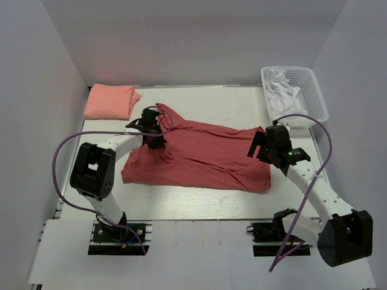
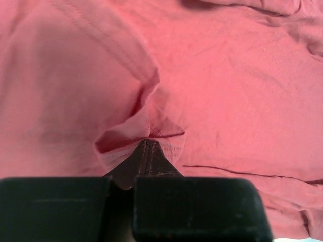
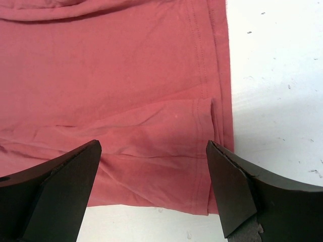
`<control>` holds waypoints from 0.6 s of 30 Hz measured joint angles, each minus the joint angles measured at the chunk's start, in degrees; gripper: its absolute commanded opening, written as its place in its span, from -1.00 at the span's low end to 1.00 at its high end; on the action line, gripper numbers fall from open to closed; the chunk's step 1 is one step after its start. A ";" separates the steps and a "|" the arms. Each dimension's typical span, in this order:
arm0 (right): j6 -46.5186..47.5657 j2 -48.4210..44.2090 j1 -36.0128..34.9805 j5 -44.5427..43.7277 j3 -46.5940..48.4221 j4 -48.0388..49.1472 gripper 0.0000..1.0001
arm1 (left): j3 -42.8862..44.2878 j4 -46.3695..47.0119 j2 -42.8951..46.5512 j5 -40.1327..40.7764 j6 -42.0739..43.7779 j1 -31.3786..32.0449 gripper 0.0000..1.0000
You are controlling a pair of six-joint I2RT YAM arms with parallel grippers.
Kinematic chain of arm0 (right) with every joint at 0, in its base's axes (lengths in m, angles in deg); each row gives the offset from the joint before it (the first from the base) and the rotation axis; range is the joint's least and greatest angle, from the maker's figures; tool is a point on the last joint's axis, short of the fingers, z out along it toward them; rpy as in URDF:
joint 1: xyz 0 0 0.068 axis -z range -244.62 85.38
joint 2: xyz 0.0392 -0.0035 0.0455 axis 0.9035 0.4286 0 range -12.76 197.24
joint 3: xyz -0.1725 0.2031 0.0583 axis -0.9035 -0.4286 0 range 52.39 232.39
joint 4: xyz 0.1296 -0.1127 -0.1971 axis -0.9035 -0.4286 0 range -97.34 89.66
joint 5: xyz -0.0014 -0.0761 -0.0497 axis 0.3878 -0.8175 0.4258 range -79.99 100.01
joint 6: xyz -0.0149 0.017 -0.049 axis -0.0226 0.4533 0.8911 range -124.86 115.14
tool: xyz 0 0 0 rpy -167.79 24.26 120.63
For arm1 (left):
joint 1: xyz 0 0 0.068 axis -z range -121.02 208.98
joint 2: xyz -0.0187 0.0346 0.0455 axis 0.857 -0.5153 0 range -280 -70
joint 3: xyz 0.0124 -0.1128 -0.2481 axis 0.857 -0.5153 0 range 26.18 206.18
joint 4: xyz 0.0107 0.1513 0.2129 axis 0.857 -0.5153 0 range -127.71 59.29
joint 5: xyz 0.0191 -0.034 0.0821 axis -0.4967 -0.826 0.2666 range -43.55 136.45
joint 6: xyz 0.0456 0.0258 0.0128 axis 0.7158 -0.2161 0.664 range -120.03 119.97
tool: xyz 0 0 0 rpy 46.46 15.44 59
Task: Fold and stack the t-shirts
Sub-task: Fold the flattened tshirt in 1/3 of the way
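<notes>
White walls enclose a pale table (image 1: 199, 202) seen from above. At your far left, near the back corner, the pink t-shirt (image 1: 110, 101) lies folded into a neat rectangle, so that half of the job looks done. Just right of it, your left gripper (image 1: 158, 142) is down on the red t-shirt (image 1: 205, 158) near its collar end. The wrist view shows its fingers (image 2: 139, 164) pinched tight together on a small raised fold of the cloth. The red t-shirt lies spread sideways across the middle of the table, wrinkled and not yet folded into a packet, apart from the pink one. At its right edge your right gripper (image 1: 261, 149) hovers over the hem corner with its fingers (image 3: 65, 176) wide apart, holding nothing; bare table shows beside the hem. Farther right, at the back corner, a white basket (image 1: 319, 99) holds crumpled white cloth (image 1: 279, 90). As I judge it, folding the red t-shirt and stacking it with the pink one is what remains
</notes>
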 measured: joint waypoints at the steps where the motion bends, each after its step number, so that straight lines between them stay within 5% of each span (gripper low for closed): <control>1: 0.02 -0.02 0.00 -0.28 0.00 -0.26 0.81 | 0.02 0.35 -0.33 -0.20 0.04 0.20 -1.00; 11: 0.33 -0.02 0.00 -0.76 0.00 -0.79 0.81 | 2.64 1.40 0.59 0.50 0.87 1.79 -0.90; 14: 0.57 0.00 0.00 -0.76 0.00 -0.79 0.81 | 2.97 0.20 1.11 1.11 1.38 1.90 0.99; 18: 1.11 0.00 0.00 -0.72 0.00 -0.79 0.81 | 2.08 -2.08 2.05 4.04 0.39 1.90 1.00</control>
